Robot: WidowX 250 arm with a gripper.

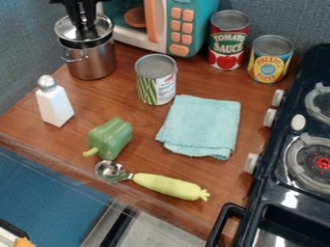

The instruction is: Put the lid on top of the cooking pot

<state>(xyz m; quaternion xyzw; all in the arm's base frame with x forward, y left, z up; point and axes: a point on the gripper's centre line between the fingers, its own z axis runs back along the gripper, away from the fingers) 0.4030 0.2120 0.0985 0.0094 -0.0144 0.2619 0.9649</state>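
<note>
The black gripper (pixel 84 26) hung down at the top left of the camera view, over the middle of the clear lid (pixel 65 30) with its metal rim; whether its jaws stood apart or were clamped on the lid could not be told. The lid was at the mouth of the shiny metal cooking pot (pixel 94 63), above a dark band, though whether it was seated there or still clear of the pot could not be told. The pot stood upright at the far left of the brown wooden desk (pixel 138 154), beside a teal and white toy microwave (pixel 163 6) with orange buttons. A can with a green picture on its label (pixel 156 80) stood upright between the pot and a folded, pale teal cloth (pixel 203 124). Farther back, to the right of the microwave, were a red-labelled can (pixel 227 41) and, near it, a yellow-and-blue can (pixel 269 59), both upright. A white shaker (pixel 54 103) with a silvery top stood nearer than the pot, and a green toy pepper (pixel 111 138) lay to its right. Nearer the front edge lay a spoon (pixel 169 186) with a yellow-green handle, its metal bowl toward the left. A dark toy stove (pixel 289 193) ran along the right side.
</note>
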